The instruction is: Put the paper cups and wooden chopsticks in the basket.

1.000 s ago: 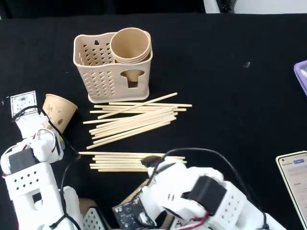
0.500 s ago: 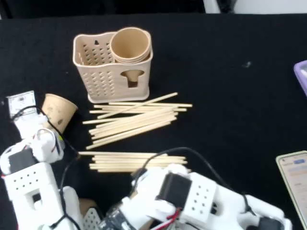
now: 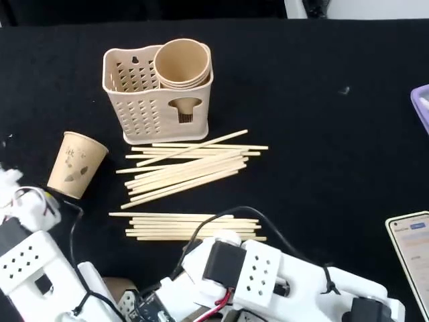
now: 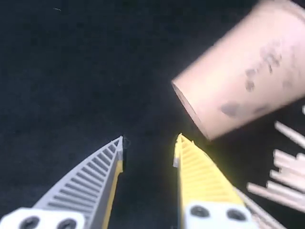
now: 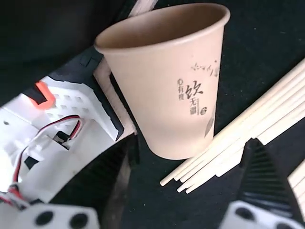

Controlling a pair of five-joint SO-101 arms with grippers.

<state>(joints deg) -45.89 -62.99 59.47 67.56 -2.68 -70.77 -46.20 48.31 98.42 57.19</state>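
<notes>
A beige basket [image 3: 144, 111] stands at the back left with stacked paper cups [image 3: 182, 62] in its right half. One printed paper cup [image 3: 76, 165] lies on its side on the black table, left of two piles of wooden chopsticks [image 3: 190, 168] [image 3: 188, 227]. My left gripper [image 4: 147, 143] is open, a short way from that cup [image 4: 243, 95], touching nothing. My right gripper [image 5: 190, 148] is open too, low over the table, with a printed cup [image 5: 171, 81] upright just beyond its fingers and chopsticks [image 5: 248, 129] beside it.
A phone [image 3: 410, 251] lies at the right edge and a purple object [image 3: 421, 100] sits farther back. The left arm's white body [image 5: 62, 138] stands close beside the cup. Both arm bases crowd the front edge.
My left arm has drawn back toward the front left, away from the printed cup, which lies on its side. The right arm has moved slightly toward the front edge.
</notes>
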